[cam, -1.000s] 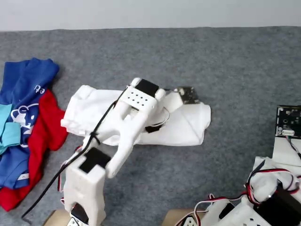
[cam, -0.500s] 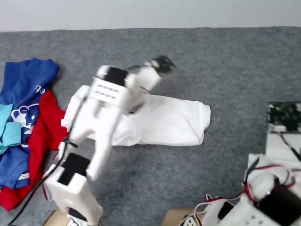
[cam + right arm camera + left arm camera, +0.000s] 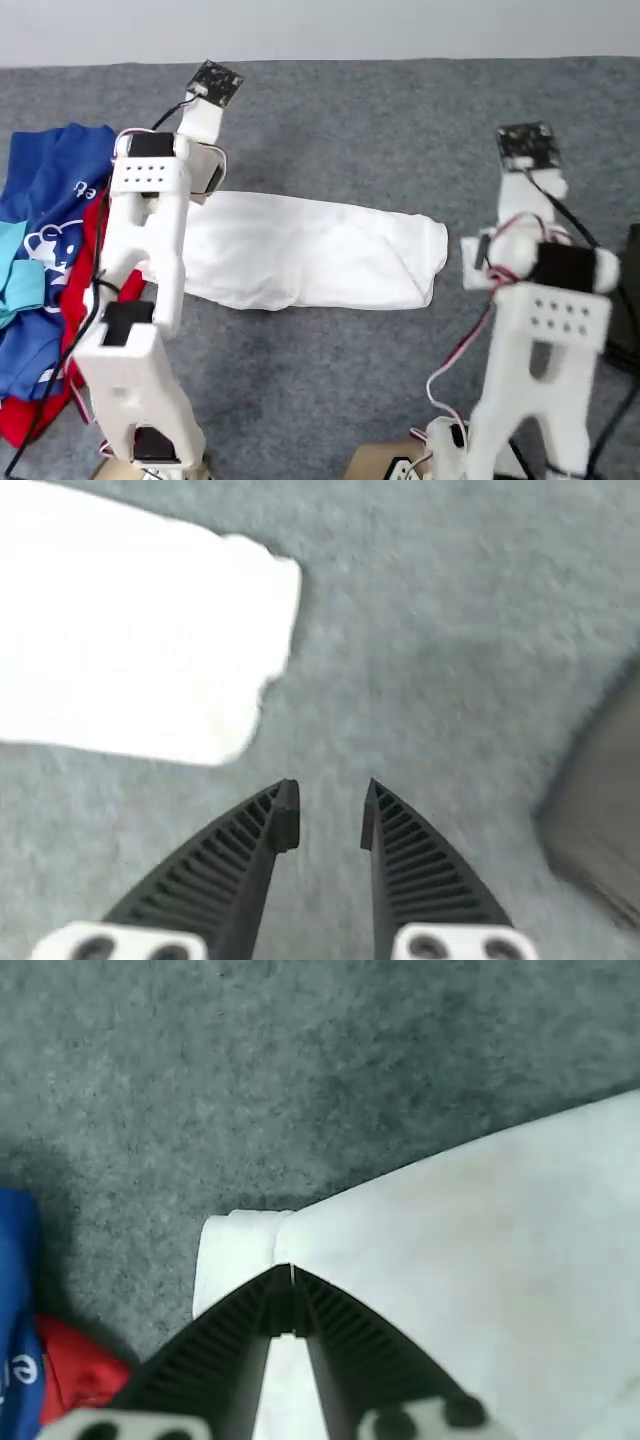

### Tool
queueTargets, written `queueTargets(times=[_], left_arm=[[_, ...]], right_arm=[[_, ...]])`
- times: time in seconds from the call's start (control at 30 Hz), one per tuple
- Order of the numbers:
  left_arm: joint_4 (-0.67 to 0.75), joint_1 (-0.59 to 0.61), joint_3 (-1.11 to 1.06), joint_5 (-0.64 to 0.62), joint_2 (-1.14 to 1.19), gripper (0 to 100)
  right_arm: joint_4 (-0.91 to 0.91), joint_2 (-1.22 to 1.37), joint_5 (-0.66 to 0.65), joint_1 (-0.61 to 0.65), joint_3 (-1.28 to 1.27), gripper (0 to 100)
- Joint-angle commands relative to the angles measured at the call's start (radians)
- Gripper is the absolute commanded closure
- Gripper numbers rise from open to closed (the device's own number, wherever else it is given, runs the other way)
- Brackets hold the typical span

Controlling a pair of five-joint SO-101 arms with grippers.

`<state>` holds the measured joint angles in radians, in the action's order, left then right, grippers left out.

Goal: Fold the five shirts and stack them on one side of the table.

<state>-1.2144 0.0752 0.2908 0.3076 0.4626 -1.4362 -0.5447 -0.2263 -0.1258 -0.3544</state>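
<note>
Three shirts, blue point(image 3: 50, 175), teal point(image 3: 18, 280) and red point(image 3: 90, 270), lie heaped at the left edge of the grey counter point(image 3: 400, 120). Just right of them, the left claw point(image 3: 291, 1295) hangs with its tips pressed together over the white shirt point(image 3: 310, 260), and its arm hides that end. The shirt is a long, smooth folded band mid-frame. The right claw point(image 3: 325, 820), slightly parted, hangs over bare counter beside the band's right end.
</note>
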Motion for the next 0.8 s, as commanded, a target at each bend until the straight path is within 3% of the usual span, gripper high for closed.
queueTargets(times=[0.0, 0.47, 0.63, 0.77], left_arm=[[-0.002, 0.018, 0.134, -0.025, 0.072, 100], [-0.344, 0.018, 0.812, -0.025, 0.554, 100], [-0.542, 0.015, 1.052, -0.052, 0.586, 100], [-0.543, 0.052, 1.086, -0.152, 0.526, 100]], right_arm=[[0.119, 0.077, 0.031, 0.048, 0.011, 88.7], [0.412, 0.443, 0.034, 0.07, 0.011, 88.7], [0.242, 0.478, 0.037, 0.114, 0.091, 88.7], [0.143, 0.507, 0.129, 0.136, 0.172, 88.3]])
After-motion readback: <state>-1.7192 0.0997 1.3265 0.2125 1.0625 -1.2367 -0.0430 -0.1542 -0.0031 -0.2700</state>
